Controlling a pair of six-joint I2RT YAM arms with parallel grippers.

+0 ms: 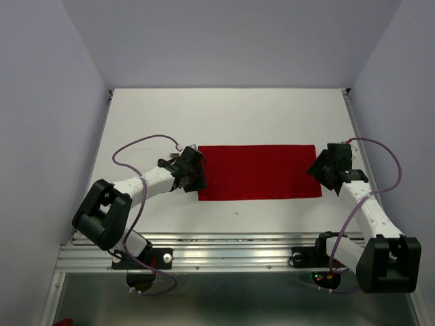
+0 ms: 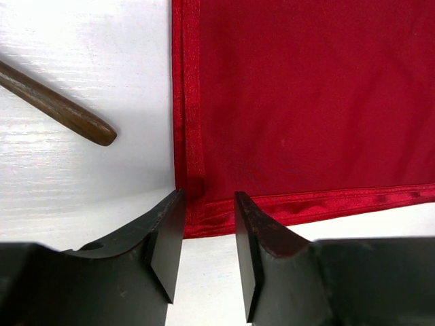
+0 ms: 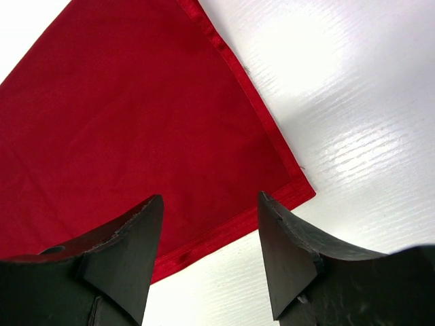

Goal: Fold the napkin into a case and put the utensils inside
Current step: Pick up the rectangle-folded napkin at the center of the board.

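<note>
The red napkin lies flat on the white table as a wide folded rectangle. My left gripper is at its left end, by the near-left corner. In the left wrist view the left gripper is open, and the napkin's hemmed corner lies just past the fingertips with nothing gripped. A dark wooden utensil handle lies left of the cloth, and the utensils show partly behind that gripper. My right gripper hovers at the napkin's right end. Its open jaws are above the short right edge of the napkin, about midway along it.
The table's metal rail runs along the near edge between the arm bases. Purple cables loop over both arms. Pale walls close in the table on the left, right and back.
</note>
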